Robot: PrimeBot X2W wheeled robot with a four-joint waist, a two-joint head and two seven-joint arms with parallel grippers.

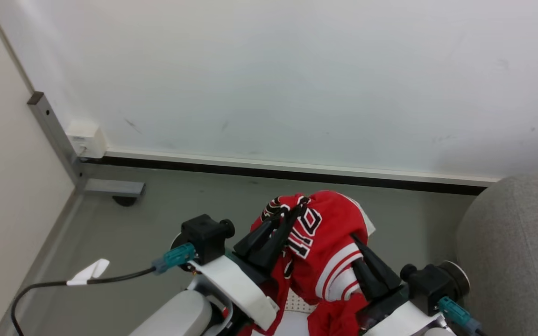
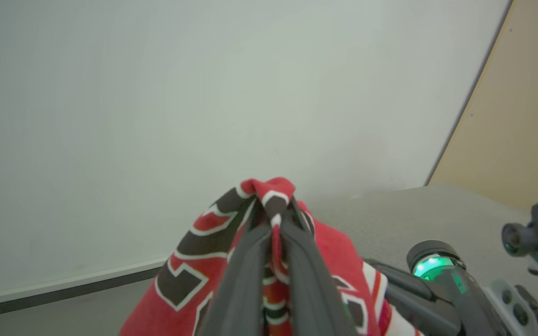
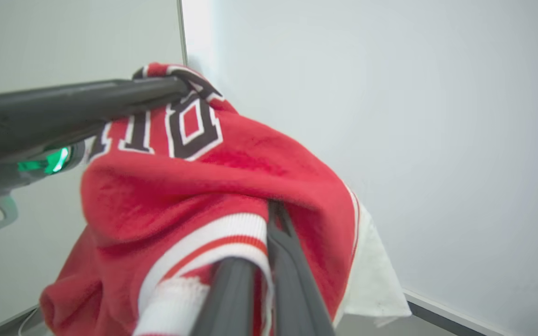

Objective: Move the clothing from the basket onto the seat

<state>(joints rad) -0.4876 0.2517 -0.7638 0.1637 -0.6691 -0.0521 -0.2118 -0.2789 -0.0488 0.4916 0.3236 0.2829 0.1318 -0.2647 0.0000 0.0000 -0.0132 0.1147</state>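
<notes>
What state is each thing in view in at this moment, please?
jersey, bunched, lifted above the basket, held by both tools.
left tool, shut on the jersey's numbered part.
right tool, shut on the jersey near its striped trim.
basket, below the jersey, mostly hidden.
seat, to the right, apart from the jersey.

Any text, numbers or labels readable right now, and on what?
Black, white-outlined characters, only partly visible, on the red jersey; folds and the left gripper may hide more.
Label on the white wall box: too small to read.
The white tag on the cable: no legible text.
</notes>
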